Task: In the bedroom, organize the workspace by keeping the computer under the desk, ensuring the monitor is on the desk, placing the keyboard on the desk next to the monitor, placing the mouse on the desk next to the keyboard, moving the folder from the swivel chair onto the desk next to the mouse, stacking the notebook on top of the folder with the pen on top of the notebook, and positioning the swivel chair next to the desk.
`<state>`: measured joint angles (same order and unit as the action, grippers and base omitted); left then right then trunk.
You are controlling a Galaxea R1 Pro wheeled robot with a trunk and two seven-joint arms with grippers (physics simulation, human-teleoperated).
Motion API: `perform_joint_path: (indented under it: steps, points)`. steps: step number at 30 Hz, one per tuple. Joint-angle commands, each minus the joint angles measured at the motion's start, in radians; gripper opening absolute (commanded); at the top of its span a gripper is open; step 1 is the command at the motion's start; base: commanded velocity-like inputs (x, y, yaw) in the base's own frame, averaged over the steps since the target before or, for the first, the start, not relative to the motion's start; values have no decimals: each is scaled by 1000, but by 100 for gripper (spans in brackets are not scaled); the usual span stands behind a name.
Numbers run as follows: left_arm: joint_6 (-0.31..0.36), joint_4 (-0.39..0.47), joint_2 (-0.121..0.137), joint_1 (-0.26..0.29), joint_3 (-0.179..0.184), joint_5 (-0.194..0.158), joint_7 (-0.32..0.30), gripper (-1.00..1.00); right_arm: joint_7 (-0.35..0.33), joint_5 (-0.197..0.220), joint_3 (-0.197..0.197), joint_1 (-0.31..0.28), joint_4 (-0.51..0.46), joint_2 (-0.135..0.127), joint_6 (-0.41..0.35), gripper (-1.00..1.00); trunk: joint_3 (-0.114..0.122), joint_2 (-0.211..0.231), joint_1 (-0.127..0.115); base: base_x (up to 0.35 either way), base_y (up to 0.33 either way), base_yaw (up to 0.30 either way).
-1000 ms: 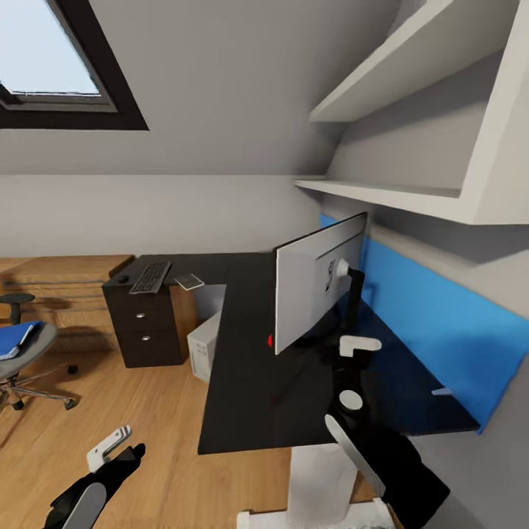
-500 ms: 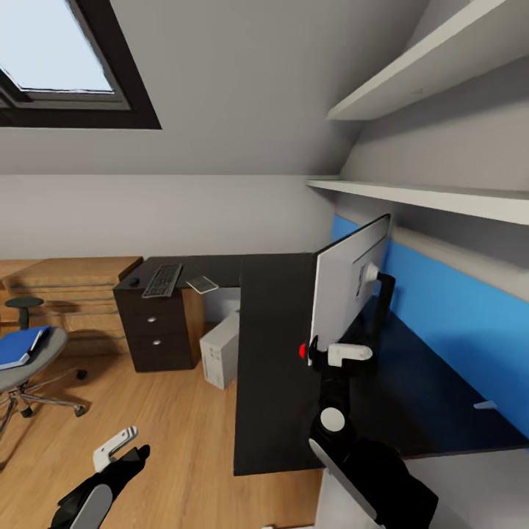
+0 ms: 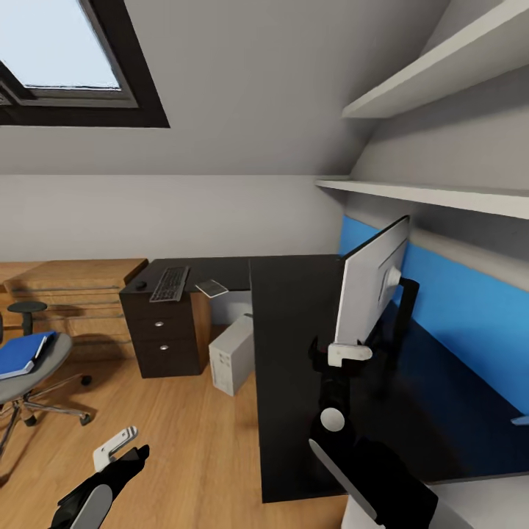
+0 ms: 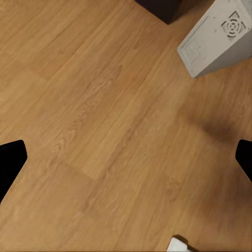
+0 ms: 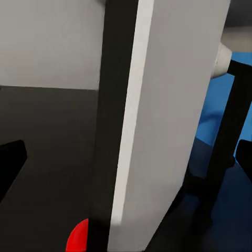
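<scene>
Step in hand: I judge it is the turning or setting of the monitor (image 3: 369, 286) on the desk (image 3: 294, 353); the screen stands edge-on, with its white back showing.
How to do it well: move slowly, hold the panel low near its corner, and keep the black stand (image 3: 402, 301) flat on the desk so that it does not tip; turn it only a little at a time.
Right tool (image 3: 339, 355): it is at the lower corner of the monitor. In the right wrist view the panel edge (image 5: 152, 121) passes between the two dark fingertips (image 5: 10, 157), which stand wide apart. Whether they press on the panel I cannot tell.
Red mark (image 5: 79, 237): a small red spot just below the panel, near the right tool.
Left tool (image 3: 116, 447): it hangs low over the wooden floor (image 4: 105, 131), parted and holding nothing.
Computer (image 3: 232, 354): white case on the floor, at the desk edge, ahead of the left tool.
Keyboard (image 3: 170, 283): far from both tools, on the drawer end of the desk, with the mouse (image 3: 139, 284) beside it.
Folder (image 3: 22, 353): blue, lying on the swivel chair (image 3: 37, 367), well apart from the desk.
</scene>
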<state>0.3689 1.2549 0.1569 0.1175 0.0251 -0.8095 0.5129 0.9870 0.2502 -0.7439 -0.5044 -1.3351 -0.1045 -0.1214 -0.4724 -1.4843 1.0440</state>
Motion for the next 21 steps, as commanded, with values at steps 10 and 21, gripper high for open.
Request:
perform_joint_path:
  steps: [10,21]
  points:
    - [1,1,1,1,3,-7,9,100,7,2,-3,-2,4,0,-12,100,-1,-1,0,62,-10,0]
    - [1,-1,1,1,7,-7,9,100,8,4,6,-2,8,-1,-12,100,-1,-1,0,99,-116,0]
